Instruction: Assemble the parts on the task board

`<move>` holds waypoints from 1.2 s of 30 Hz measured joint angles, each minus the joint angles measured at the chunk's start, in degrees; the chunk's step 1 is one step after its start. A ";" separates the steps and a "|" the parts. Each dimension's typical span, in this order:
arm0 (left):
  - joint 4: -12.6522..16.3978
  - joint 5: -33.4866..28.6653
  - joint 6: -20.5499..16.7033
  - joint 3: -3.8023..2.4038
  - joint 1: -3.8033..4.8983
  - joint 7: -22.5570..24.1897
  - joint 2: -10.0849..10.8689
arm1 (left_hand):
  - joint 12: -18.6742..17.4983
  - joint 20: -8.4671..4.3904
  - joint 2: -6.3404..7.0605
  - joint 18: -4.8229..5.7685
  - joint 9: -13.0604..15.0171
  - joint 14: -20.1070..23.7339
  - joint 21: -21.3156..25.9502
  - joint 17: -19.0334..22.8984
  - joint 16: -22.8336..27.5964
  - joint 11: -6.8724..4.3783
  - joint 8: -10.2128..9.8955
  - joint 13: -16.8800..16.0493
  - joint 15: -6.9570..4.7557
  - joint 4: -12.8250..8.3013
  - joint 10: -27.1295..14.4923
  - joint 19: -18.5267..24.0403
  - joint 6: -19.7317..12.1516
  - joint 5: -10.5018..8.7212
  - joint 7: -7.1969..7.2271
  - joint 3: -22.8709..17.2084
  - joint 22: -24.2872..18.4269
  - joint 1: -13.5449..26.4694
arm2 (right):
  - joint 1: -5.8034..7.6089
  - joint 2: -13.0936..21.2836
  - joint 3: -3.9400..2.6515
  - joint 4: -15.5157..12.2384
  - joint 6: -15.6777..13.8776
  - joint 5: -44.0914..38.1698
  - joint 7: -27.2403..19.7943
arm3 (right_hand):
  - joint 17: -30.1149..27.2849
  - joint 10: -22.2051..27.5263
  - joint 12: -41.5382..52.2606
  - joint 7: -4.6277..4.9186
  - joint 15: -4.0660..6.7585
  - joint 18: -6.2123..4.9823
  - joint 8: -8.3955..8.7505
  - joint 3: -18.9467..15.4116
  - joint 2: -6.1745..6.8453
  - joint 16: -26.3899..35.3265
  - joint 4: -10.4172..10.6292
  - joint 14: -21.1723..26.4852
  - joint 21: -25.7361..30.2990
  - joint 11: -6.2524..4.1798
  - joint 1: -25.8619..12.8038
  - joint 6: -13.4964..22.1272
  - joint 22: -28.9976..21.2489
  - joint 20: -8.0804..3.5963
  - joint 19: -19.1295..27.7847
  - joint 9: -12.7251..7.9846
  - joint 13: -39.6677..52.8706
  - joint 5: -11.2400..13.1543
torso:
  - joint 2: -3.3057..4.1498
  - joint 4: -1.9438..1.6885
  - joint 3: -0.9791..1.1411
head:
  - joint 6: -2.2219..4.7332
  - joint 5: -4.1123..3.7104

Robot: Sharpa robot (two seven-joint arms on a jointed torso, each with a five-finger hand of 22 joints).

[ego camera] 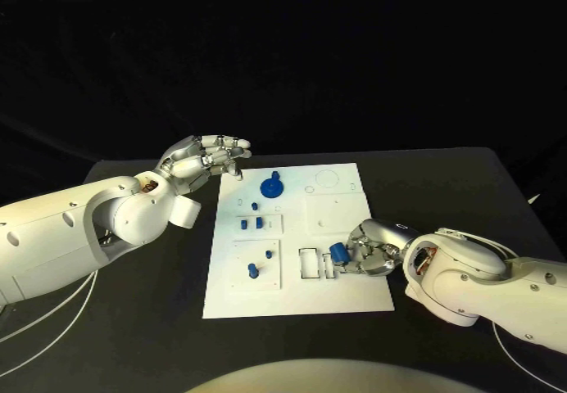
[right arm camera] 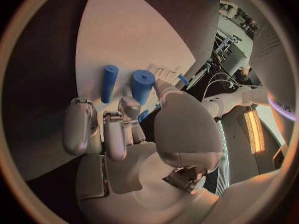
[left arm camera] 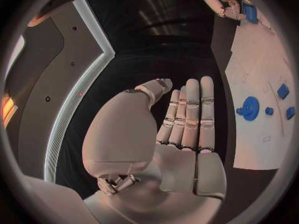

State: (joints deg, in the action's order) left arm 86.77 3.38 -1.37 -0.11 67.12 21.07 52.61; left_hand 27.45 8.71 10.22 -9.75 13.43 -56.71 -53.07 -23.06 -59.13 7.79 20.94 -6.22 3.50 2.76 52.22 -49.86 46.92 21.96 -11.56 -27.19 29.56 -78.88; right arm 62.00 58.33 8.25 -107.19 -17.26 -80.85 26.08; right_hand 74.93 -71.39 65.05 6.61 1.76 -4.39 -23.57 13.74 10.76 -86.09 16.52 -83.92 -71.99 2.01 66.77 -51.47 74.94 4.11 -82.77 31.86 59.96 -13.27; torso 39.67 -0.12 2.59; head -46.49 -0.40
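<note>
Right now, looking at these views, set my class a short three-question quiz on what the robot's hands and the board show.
1. True or false: the right hand holds a blue cylinder.
2. Which hand holds nothing? A) the left hand B) the right hand
3. Fill in: the blue round disc lies at the task board's ____ end from the robot.

Key: 1 true; 2 A; 3 far.
</note>
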 measured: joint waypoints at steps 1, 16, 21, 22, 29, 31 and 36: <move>0.00 0.00 0.02 0.00 0.00 -0.01 0.00 | 0.00 0.00 0.00 0.00 0.00 0.00 0.00 0.00 0.00 0.00 0.00 0.00 0.00 0.00 0.00 0.00 0.00 0.00 0.00 0.00 0.00 0.00 | -0.03 -0.08 -0.01 0.02 -0.12 0.01 0.03 | 0.00 -0.19 0.26 -0.08 0.00 0.00 0.01 -0.01 -0.31 0.00 0.01 0.00 0.00 -0.18 0.35 -0.05 0.00 0.00 0.00 0.02 0.25 -0.06 | 0.00 0.00 0.01 | 0.00 -0.03; 0.03 0.00 0.08 0.00 0.00 -0.14 0.01 | 0.00 0.00 0.00 0.00 0.00 0.00 0.21 0.00 0.00 0.00 0.00 0.00 0.00 0.00 0.00 0.00 0.00 0.00 0.00 0.00 -0.05 0.00 | 0.18 0.71 0.36 -1.04 -4.71 4.76 -0.36 | -0.01 -3.96 3.89 -0.61 1.24 -0.01 -0.38 7.11 0.23 -0.28 -2.16 -0.01 -1.07 -1.70 5.02 -1.01 -0.01 -0.83 -0.83 0.85 6.19 -3.76 | -0.07 0.10 -0.07 | 0.32 -0.12; 0.03 0.00 0.09 0.00 0.00 -0.14 -0.09 | 0.00 0.00 0.00 0.00 0.00 0.00 0.21 -0.01 0.00 0.00 0.00 -0.01 0.00 0.00 0.00 0.00 0.00 0.00 0.00 0.00 -0.04 0.00 | 1.42 1.28 0.35 -1.88 -5.92 9.51 -0.97 | -0.01 -4.39 4.49 -0.76 1.24 -0.01 -0.38 8.86 0.50 -0.28 -2.74 -0.01 -1.07 -1.70 5.29 -0.80 -0.02 -1.02 -1.03 0.81 7.30 -7.02 | -0.05 0.07 -0.08 | 0.57 -0.14; 0.03 0.00 0.09 0.00 0.00 -0.14 -0.11 | 0.00 0.00 0.00 0.00 0.00 0.00 0.21 -0.01 0.00 0.00 0.00 -0.01 0.00 0.00 0.00 0.00 0.00 0.00 0.00 0.00 -0.04 0.00 | 1.67 1.35 0.32 -2.10 -6.20 10.62 -1.19 | -0.01 -4.39 4.49 -0.76 1.24 -0.01 -0.38 8.88 0.50 -0.27 -2.72 -0.01 -1.07 -1.70 5.29 -0.79 -0.02 -1.02 -1.03 0.79 7.38 -7.15 | -0.04 0.04 -0.07 | 0.61 -0.08; 0.03 0.00 0.10 0.00 0.00 -0.14 -0.24 | 0.00 0.00 0.00 0.00 0.00 0.00 0.21 0.00 0.00 0.00 0.00 -0.01 0.00 0.00 0.00 0.00 0.00 0.00 0.00 0.00 -0.04 0.00 | 2.60 1.38 0.27 -2.95 -7.13 15.56 -2.31 | -0.01 -4.79 4.71 -0.76 1.23 -0.01 -0.37 9.00 0.57 -0.27 -2.79 0.00 -1.07 -1.71 5.37 -0.77 -0.02 -1.24 -0.81 0.71 7.66 -7.15 | -0.02 -0.05 -0.01 | 0.82 0.26; 0.02 0.00 0.10 0.00 0.00 -0.14 -0.24 | 0.00 0.00 -0.22 0.00 0.00 0.00 0.21 0.05 0.23 0.00 0.00 -0.01 0.00 0.00 0.00 0.00 0.00 0.00 0.00 0.00 -0.04 -0.23 | 2.73 1.23 0.27 -3.03 -7.18 16.68 -2.58 | -0.01 -4.79 4.71 -0.76 1.23 -0.01 -0.37 9.03 0.57 -0.27 -2.82 0.00 -1.07 -1.71 5.36 -0.76 -0.03 -1.24 -0.81 0.71 7.74 -7.15 | -0.02 -0.04 0.00 | 0.79 0.40; 0.01 0.00 0.11 0.00 0.00 -0.14 -0.29 | 0.00 0.00 -0.22 0.00 0.00 0.00 0.21 0.05 0.22 0.00 0.00 -0.01 0.00 0.00 0.00 0.00 0.00 0.00 0.00 0.00 -0.04 -0.23 | 2.81 0.13 0.28 -2.70 -6.65 18.73 -2.81 | -0.01 -4.79 4.71 -0.67 1.23 0.00 -0.37 9.08 0.45 -0.27 -2.87 0.00 -0.99 -1.71 5.24 -0.86 -0.03 -1.24 -0.81 0.71 7.90 -7.14 | -0.01 0.03 0.03 | 0.71 0.57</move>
State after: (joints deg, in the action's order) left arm 86.78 3.38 -1.26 -0.11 67.12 20.93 52.32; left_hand 27.45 8.71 9.99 -9.76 13.43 -56.71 -52.86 -23.02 -58.91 7.79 20.94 -6.23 3.50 2.76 52.22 -49.86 46.92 21.96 -11.56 -27.19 29.51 -79.11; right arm 64.81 58.45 8.53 -109.89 -23.91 -62.12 23.27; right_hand 74.92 -76.17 69.76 5.94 2.99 -4.40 -23.95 22.82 11.21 -86.36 13.66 -83.93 -72.98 0.30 72.01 -52.33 74.91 2.87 -83.58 32.57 67.86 -20.41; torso 39.66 -0.09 2.63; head -45.77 0.17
